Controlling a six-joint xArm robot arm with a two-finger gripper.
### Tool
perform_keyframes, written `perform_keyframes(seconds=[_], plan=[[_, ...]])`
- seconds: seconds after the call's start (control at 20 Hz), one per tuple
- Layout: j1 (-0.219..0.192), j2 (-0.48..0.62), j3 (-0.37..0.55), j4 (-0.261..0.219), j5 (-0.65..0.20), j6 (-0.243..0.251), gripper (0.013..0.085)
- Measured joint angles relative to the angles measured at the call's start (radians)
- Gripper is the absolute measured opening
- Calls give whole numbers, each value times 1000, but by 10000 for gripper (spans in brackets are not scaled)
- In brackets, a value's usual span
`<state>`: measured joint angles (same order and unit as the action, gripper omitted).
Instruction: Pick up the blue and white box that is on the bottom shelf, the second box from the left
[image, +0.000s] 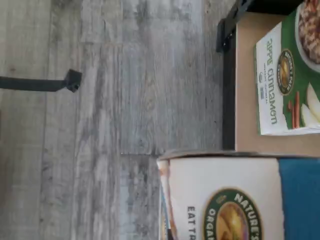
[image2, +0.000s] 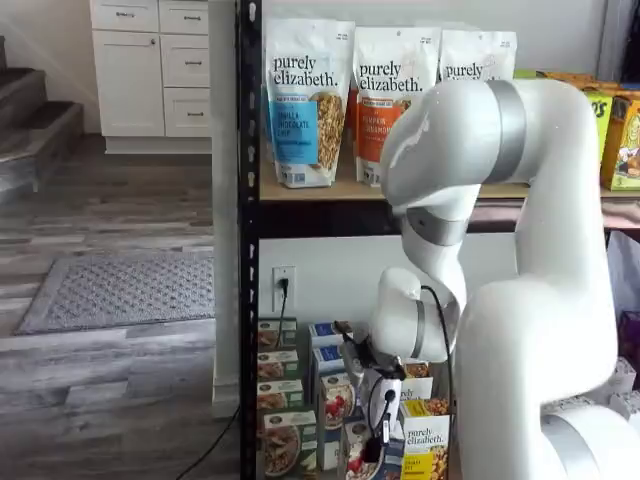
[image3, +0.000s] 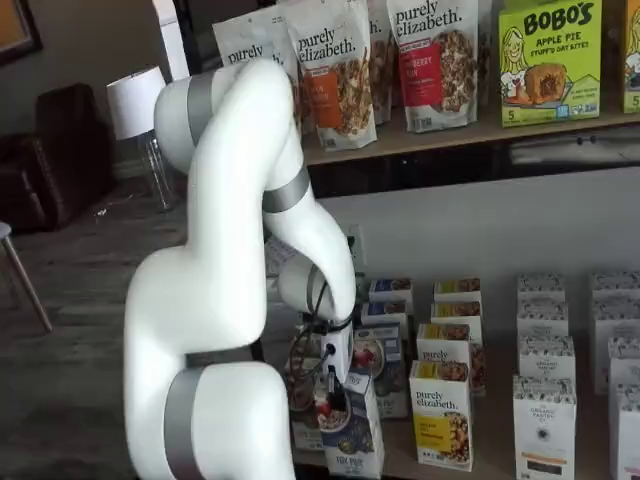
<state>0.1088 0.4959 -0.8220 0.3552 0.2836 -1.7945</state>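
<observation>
In a shelf view the end effector (image2: 372, 432) hangs over the blue and white box (image2: 352, 452).

"BOBO'S" on green box (image3: 549, 62)

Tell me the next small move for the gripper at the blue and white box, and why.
Probably lift straight up: in a shelf view the gripper sits at the top of the blue and white box, apparently gripping it, with the yellow-fronted box close alongside.
</observation>
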Motion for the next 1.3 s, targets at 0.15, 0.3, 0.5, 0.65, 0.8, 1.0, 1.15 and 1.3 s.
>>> perform_keyframes(seconds=[0.15, 0.3, 0.5, 0.65, 0.8, 1.0, 1.15, 1.3], plan=[[4, -54, 44, -41, 10, 44, 450], [5, -122, 96, -110, 26, 112, 450], [4, -210, 152, -163, 66, 164, 450], [3, -264, 184, -178, 95, 179, 450], [2, -314, 212, -169, 121, 172, 450], [7, -383, 252, -153, 149, 164, 450], [12, -437, 280, -129, 167, 151, 450], [18, -487, 305, -109, 181, 143, 450]])
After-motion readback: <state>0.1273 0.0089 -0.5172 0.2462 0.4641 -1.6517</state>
